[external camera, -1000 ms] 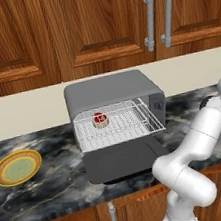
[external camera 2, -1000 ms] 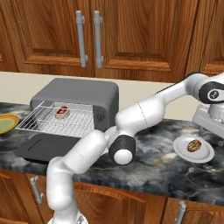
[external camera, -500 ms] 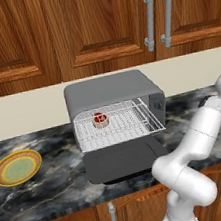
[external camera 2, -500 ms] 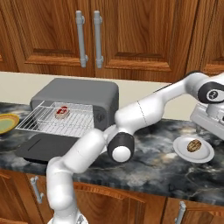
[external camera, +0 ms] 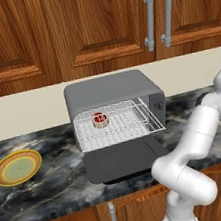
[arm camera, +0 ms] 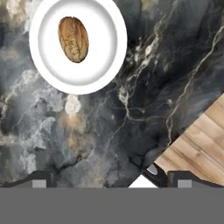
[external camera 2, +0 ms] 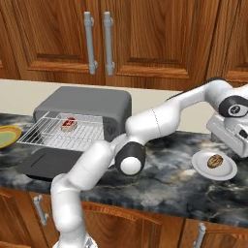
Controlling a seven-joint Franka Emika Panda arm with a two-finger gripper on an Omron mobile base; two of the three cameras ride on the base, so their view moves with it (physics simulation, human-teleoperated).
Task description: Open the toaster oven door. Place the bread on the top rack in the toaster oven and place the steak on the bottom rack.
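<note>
**Steak racked, gripper positioned above the bread**

At the left of the marble surface (external camera: 54,187) sits a yellow-green plate (external camera: 17,167), carrying nothing. It is well apart from the toaster oven (external camera: 112,89).

The toaster oven door (external camera: 125,159) lies folded down flat on its lower hinge, which exposes the cavity. A wire rack (external camera: 117,125) is drawn forward over the door. The steak (external camera: 99,119) rests on this rack toward its rear left. From these views it is not certain which level this rack occupies.

To the right, well apart from the oven, a white plate (external camera 2: 214,165) holds the bread (external camera 2: 215,161), a small brown oval loaf, which lies near the plate's middle.

The gripper (external camera 2: 231,135) hangs just above and beside this plate, jaws spread wide and holding nothing. In the hand view the bread (arm camera: 73,39) appears off toward the upper left, so the gripper is judged not yet centred over it. The spread jaws suit a descent around the loaf.
</note>
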